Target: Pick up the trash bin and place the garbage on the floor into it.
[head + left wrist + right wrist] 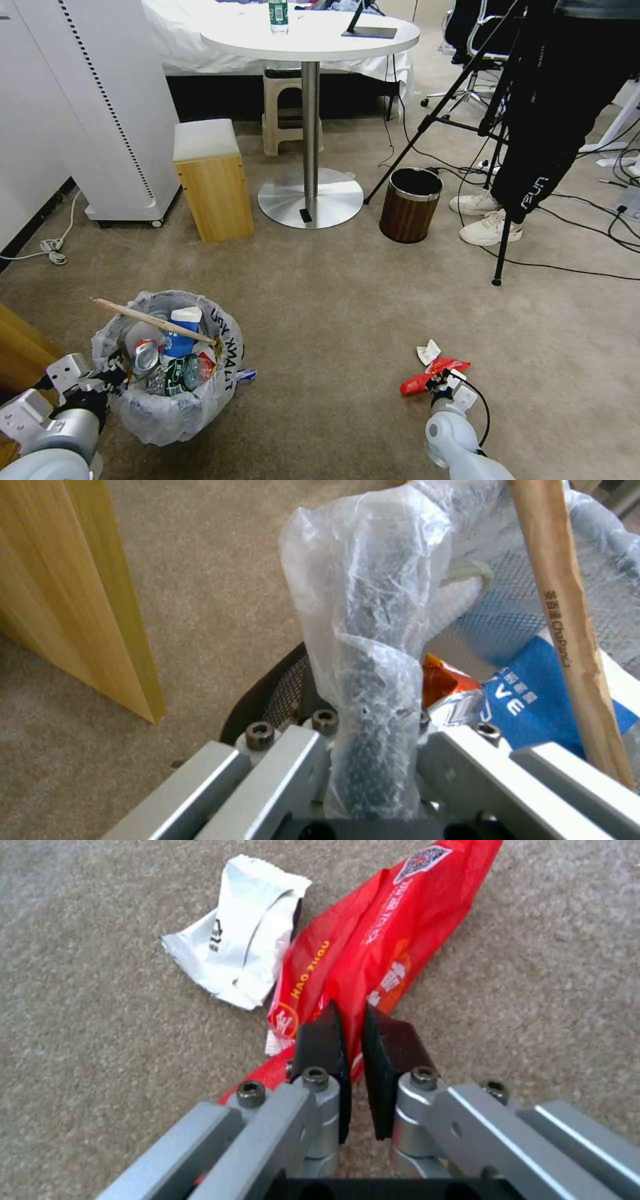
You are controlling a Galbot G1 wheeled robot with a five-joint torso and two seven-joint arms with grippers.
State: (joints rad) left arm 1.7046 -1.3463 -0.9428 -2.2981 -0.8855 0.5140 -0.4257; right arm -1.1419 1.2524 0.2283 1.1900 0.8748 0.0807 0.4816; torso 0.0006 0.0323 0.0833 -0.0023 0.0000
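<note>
The trash bin [170,387] is held at its bag-covered rim by the left gripper [110,377], clamped narrow on it, low at the robot's left. A wooden stick [155,321], a blue-white paper cup [181,330] and a crushed can [143,355] are seen inside. The right gripper [352,1040] is nearly closed on a red snack bag [380,940] lying on the floor [333,300], beside a white wrapper [237,957]. Open carpet is left between bin and bag.
</note>
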